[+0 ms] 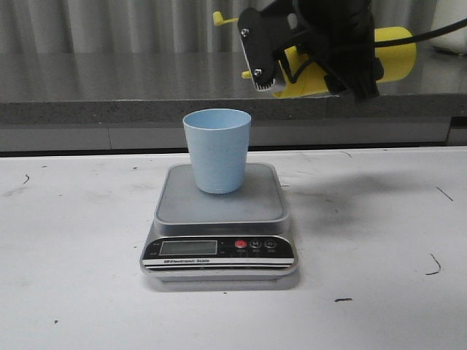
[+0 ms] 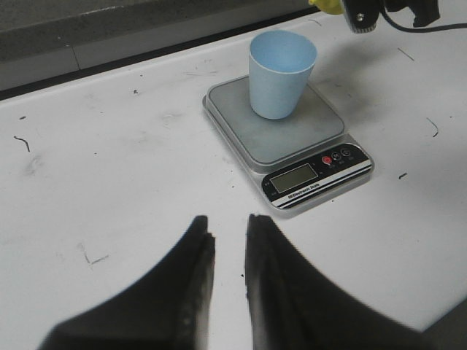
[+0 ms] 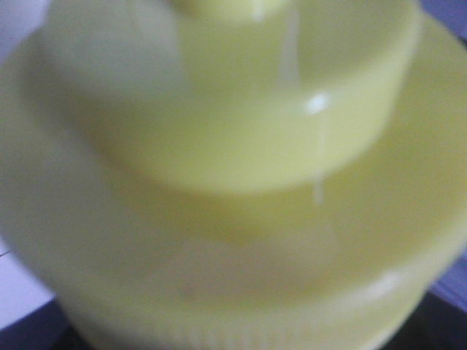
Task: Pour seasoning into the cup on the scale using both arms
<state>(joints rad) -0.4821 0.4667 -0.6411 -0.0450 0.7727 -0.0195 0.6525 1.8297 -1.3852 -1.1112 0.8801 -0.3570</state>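
The pale blue cup point(image 1: 217, 149) point(image 2: 281, 73) stands upright on the silver platform of the scale point(image 1: 219, 211) point(image 2: 292, 138). Above it and to the right, my right gripper point(image 1: 292, 73) is shut on the yellow seasoning bottle point(image 1: 394, 51), which lies about level with its nozzle end pointing left; the small tethered cap point(image 1: 219, 17) sticks out past the gripper. The right wrist view is filled by the blurred yellow bottle point(image 3: 233, 146), which hides the fingers. My left gripper point(image 2: 228, 226) hovers over the bare table short of the scale's display, slightly open, with nothing between its fingers.
A grey counter ledge point(image 1: 109, 87) runs behind the white table point(image 1: 73, 292). A white object point(image 1: 449, 33) stands on it at the far right. Small black marks dot the tabletop.
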